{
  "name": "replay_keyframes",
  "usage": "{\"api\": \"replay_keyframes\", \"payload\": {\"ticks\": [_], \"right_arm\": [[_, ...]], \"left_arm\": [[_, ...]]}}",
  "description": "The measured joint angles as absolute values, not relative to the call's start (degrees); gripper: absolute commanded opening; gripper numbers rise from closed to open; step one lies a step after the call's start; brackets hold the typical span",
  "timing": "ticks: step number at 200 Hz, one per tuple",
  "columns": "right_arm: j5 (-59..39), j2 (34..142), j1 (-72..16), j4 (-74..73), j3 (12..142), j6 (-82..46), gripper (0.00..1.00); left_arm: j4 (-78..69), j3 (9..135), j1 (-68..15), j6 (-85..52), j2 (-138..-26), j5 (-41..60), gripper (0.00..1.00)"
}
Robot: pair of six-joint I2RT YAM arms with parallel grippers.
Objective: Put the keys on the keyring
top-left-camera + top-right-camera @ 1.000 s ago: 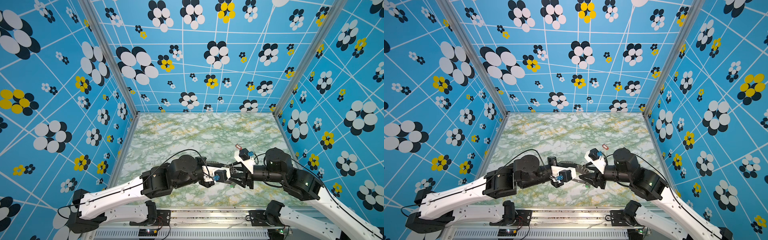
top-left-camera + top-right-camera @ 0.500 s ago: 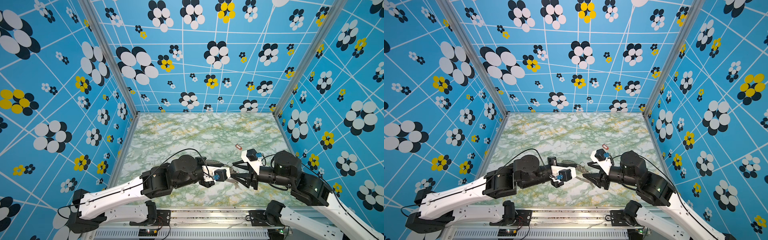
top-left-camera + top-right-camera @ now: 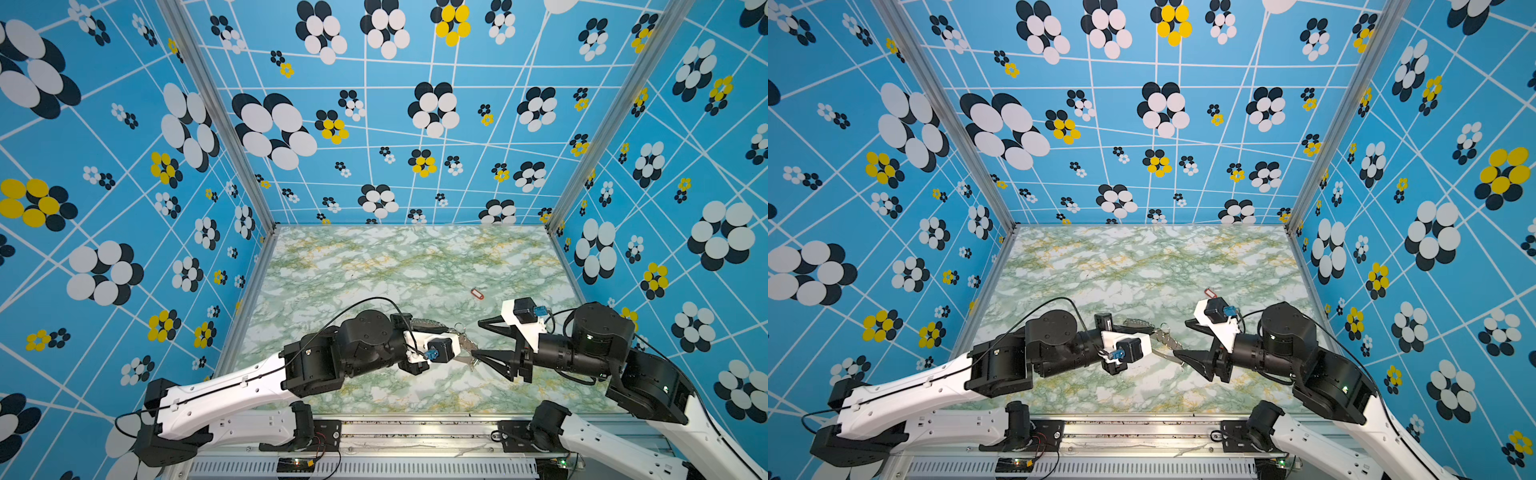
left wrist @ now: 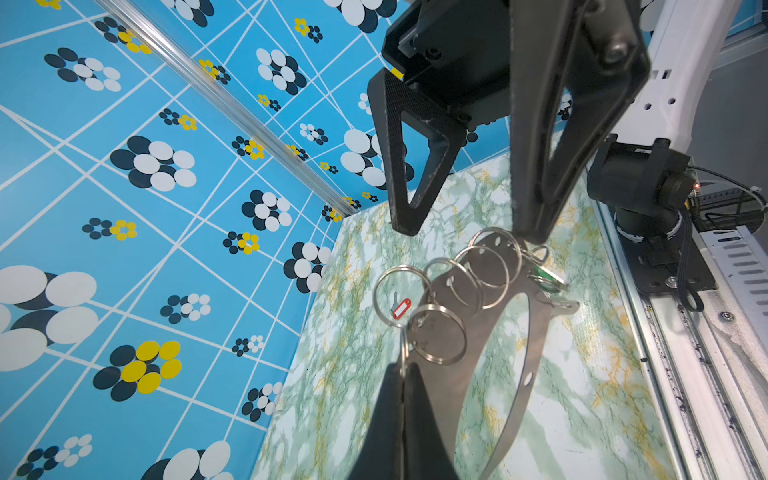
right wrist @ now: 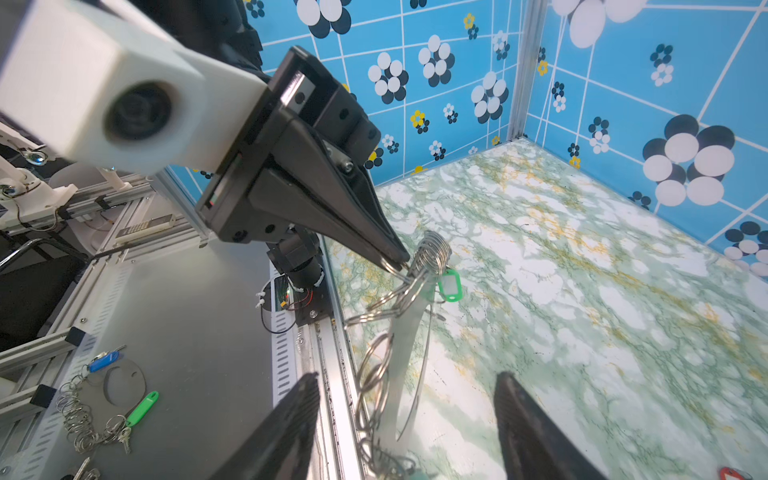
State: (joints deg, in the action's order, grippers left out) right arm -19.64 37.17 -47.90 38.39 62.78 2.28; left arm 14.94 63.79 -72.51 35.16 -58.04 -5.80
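Observation:
My left gripper (image 4: 402,368) is shut on one wire ring of the keyring (image 4: 446,399), holding the grey crescent plate high above the marble table near its front edge. In both top views the keyring (image 3: 465,345) (image 3: 1165,338) hangs between the two arms. A green-tagged key (image 5: 449,284) hangs from a ring at the plate's end. The red-tagged key (image 3: 477,294) (image 3: 1209,293) lies loose on the table behind the grippers. My right gripper (image 3: 477,337) (image 5: 406,380) stands open facing the keyring, whose near end reaches between its fingers; it grips nothing.
Patterned blue walls close in the table on three sides. A metal rail (image 3: 415,419) runs along the front edge. Off the table, on a grey bench, lies another bunch of rings with a green tag (image 5: 141,409) and a blue tag (image 5: 104,359).
My right gripper has opened wider and drawn back to the right, away from the keyring. The left gripper and the keyring have stayed where they were.

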Motion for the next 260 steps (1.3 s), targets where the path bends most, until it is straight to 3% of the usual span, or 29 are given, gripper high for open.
{"api": "replay_keyframes", "payload": {"ticks": [60, 123, 201, 242, 260], "right_arm": [[-19.6, 40.9, -47.9, 35.7, 65.7, -0.3, 0.48], [-24.6, 49.1, -47.9, 37.8, 71.8, -4.5, 0.34], [-25.0, 50.6, -47.9, 43.0, 71.9, -6.4, 0.16], [-24.2, 50.4, -47.9, 43.6, 72.1, -6.9, 0.00], [-24.0, 50.2, -47.9, 43.9, 72.1, -6.9, 0.00]], "left_arm": [[14.7, 63.4, -72.5, 34.9, -58.0, -4.7, 0.00], [14.7, 63.0, -72.5, 34.5, -58.0, -4.5, 0.00], [14.6, 62.2, -72.5, 34.5, -58.0, -4.6, 0.00], [14.8, 62.2, -72.5, 34.5, -57.8, -4.6, 0.00], [14.7, 62.2, -72.7, 34.5, -57.8, -4.6, 0.00]]}}
